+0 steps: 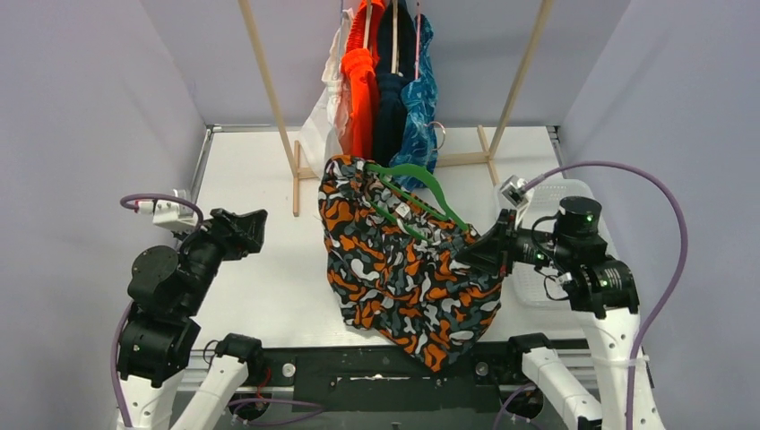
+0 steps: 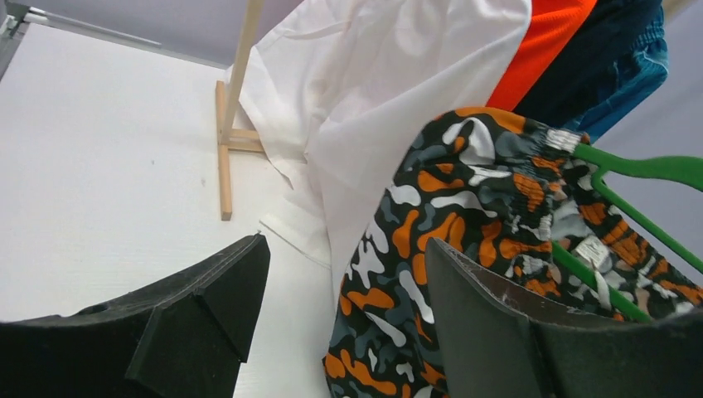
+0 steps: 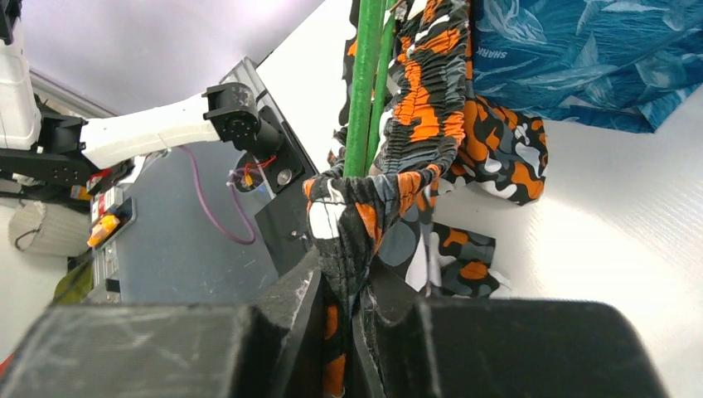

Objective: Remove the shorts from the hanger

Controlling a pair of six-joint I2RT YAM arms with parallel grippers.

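Note:
The camouflage shorts [image 1: 394,269] are held up above the table with a green hanger [image 1: 421,190] still through their waistband. My right gripper [image 1: 473,254] is shut on the right end of the waistband; the wrist view shows the camouflage fabric [image 3: 352,224] pinched between the fingers, beside the green hanger [image 3: 365,83]. My left gripper [image 1: 255,228] is open and empty, left of the shorts; they show in its wrist view [image 2: 464,207]. The white [image 1: 333,81], orange [image 1: 360,85], navy [image 1: 391,90] and blue leaf-patterned [image 1: 419,107] shorts hang on the rack behind.
A wooden rack [image 1: 269,98] stands at the back of the white table, its foot [image 2: 224,157] near the left gripper. A white basket [image 1: 574,193] sits at the right under the right arm. Purple cables loop beside both arms.

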